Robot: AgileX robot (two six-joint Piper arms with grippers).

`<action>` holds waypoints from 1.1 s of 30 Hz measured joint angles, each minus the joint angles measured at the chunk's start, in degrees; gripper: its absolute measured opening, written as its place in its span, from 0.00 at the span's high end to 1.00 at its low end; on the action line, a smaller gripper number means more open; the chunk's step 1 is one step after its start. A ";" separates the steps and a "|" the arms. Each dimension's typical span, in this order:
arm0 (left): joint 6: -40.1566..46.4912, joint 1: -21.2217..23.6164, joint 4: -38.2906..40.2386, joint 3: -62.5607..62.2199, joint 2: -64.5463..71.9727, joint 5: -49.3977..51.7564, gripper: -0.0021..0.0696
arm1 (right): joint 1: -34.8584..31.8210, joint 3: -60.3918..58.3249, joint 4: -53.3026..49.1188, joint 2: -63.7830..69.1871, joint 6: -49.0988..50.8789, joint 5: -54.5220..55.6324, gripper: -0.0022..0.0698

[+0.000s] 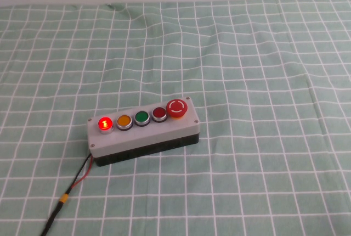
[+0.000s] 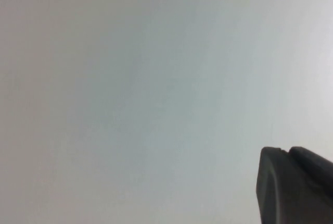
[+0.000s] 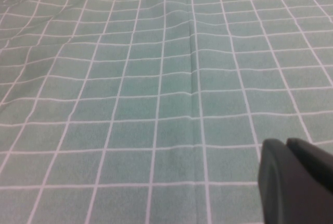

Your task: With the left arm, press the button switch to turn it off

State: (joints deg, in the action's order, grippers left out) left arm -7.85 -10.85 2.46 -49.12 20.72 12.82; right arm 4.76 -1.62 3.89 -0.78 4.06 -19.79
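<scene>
The button switch glows bright red with a "1" on it, at the left end of the grey button box, which lies on the green checked cloth. Neither arm shows in the high view. My left gripper shows only in the left wrist view as black fingertips held together, facing a plain pale grey surface, with nothing between them. My right gripper shows only in the right wrist view, fingertips together and empty, above bare checked cloth. The box is in neither wrist view.
On the box, right of the lit button, sit an orange button, a green one, a darker red flat one and a large red mushroom knob. A black and red cable runs from the box to the front left.
</scene>
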 joint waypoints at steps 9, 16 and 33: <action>-0.44 0.00 3.93 -4.22 18.49 0.51 0.98 | 0.00 0.00 0.00 0.00 0.00 0.00 0.99; -0.28 0.00 6.80 -6.75 32.45 8.67 0.98 | 0.00 0.00 0.00 0.00 0.00 0.00 0.99; 9.07 -7.42 8.74 -20.11 62.86 36.29 0.98 | 0.00 0.00 0.00 0.00 0.00 0.00 0.99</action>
State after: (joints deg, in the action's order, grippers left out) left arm 1.22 -18.28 11.20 -69.24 83.58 49.11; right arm 4.76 -1.62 3.89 -0.78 4.06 -19.79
